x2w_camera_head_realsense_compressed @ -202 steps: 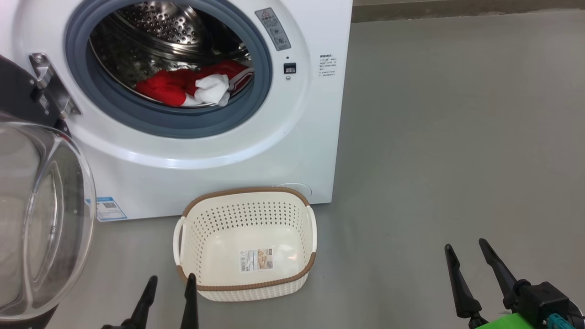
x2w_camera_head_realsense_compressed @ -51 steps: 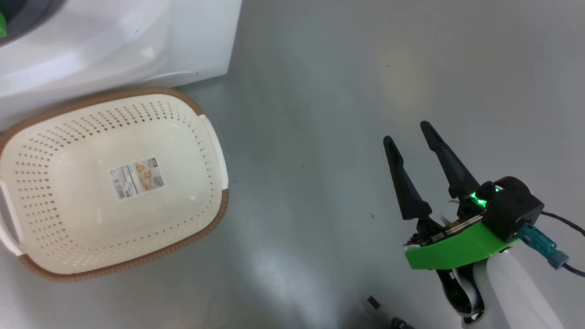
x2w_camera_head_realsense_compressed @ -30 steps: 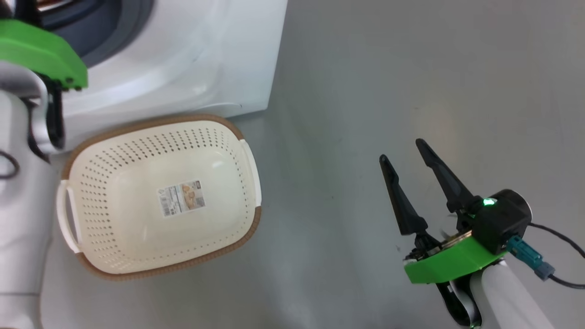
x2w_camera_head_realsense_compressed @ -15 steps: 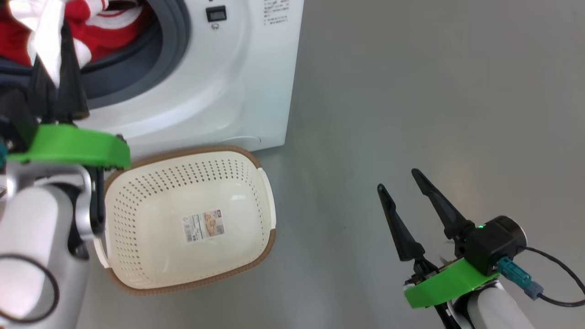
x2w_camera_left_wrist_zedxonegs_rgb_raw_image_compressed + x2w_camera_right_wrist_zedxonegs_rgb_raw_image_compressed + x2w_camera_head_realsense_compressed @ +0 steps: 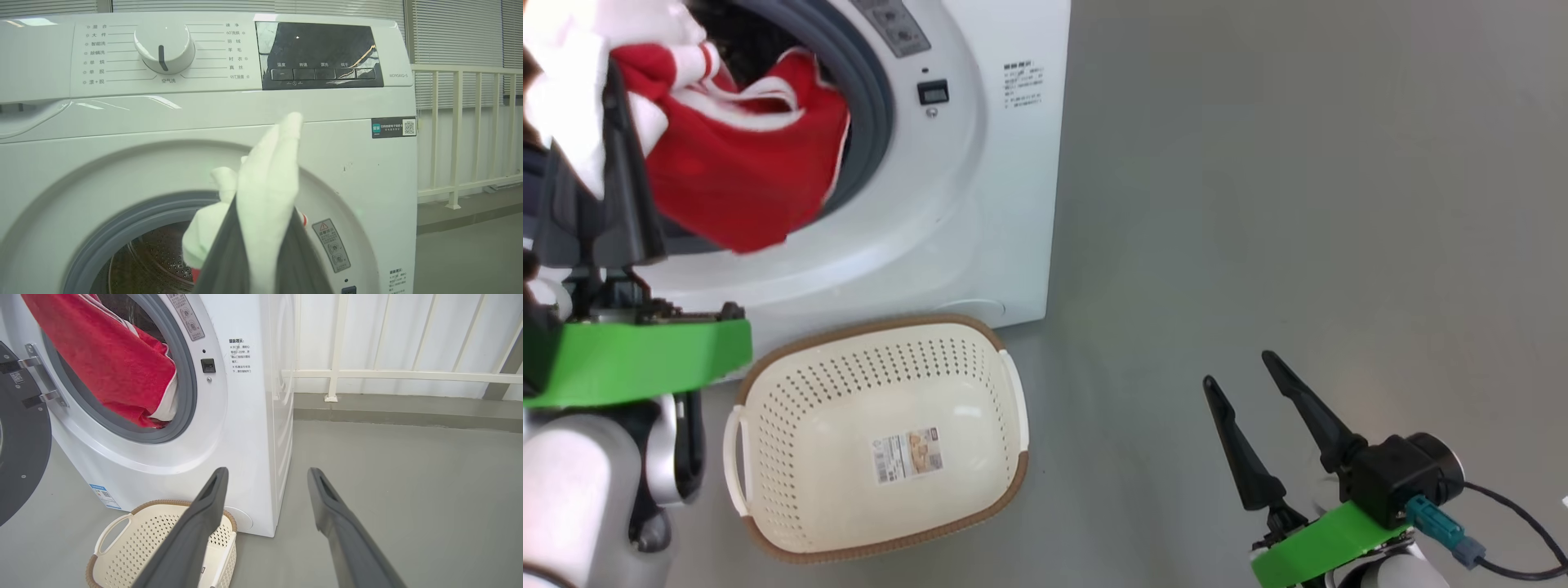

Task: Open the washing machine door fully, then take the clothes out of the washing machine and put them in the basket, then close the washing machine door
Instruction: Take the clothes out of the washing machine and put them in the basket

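left hand point(image 5: 611, 98): pressed together, pinching the white cloth piece point(image 5: 572, 122), with the red clothes point(image 5: 735, 180) dangling beneath it before the washing machine point(image 5: 980, 204) opening; held high, likely so the fabric is clearing the grey ring point(image 5: 872, 114).
red clothes: draping half out over the grey ring, above and behind the basket point(image 5: 1013, 482).
right hand point(image 5: 1238, 367): spread wide, gripping nothing, hovering over the floor point(image 5: 1258, 204) well apart from the basket, probably keeping out of the way.
basket: sitting just beside the machine's foot, under the opening, ready for catching the load; nothing in it yet.
washing machine door point(image 5: 20, 457): standing swung open on its hinge side.
count: two hands, one basket, one white cloth piece; red garments possibly more than one, as the folds are hiding that.
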Robot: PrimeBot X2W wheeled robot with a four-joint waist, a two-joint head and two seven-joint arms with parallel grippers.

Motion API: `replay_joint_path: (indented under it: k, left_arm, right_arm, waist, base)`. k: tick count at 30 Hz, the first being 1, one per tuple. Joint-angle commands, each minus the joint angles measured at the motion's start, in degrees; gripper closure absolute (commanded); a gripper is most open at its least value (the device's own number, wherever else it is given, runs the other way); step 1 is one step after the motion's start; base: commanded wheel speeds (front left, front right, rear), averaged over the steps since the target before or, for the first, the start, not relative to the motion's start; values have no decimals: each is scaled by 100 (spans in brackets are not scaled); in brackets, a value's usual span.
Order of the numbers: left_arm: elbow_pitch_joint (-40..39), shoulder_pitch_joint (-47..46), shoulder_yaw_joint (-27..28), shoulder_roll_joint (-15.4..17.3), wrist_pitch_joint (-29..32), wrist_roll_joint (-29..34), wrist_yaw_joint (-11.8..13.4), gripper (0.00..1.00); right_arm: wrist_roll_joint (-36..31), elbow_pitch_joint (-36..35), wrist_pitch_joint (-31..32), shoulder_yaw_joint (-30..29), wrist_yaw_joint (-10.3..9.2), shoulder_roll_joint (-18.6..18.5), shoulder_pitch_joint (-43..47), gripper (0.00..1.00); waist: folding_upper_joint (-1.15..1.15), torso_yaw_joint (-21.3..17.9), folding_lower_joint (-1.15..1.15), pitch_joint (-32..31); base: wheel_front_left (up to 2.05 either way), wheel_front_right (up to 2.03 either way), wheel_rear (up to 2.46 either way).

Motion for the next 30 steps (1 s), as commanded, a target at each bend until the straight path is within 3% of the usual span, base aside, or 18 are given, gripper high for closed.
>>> replay_joint_path:
  k: [1,8,15,23,30]
  left_arm:
    - [-248,19,248,259,-30,60,51,100]
    - [-468,286,243,321,-49,11,25,100]
    - [-633,927,262,238,-189,-43,164,100]
    - [-255,1752,151,-141,-430,-254,301,100]
    - [566,2063,-227,-618,-642,-352,183,100]
  right_arm:
    - [-97,-96,-36,114,19,-19,68,0]
    - [-112,-37,-36,132,19,-5,244,0]
    - [-131,-59,-36,119,19,5,320,0]
    - [-152,-163,-36,60,19,13,267,0]
    - [-203,-250,-36,-2,19,-13,130,0]
  waist:
    - [0,1,0,-193]
    - [0,29,0,-458]
    - [0,34,0,-545]
    - [0,76,0,-363]
    - [0,66,0,-45]
  base:
    - [0,0,0]
    - [0,0,0]
    - [0,0,0]
    - [0,0,0]
    - [0,0,0]
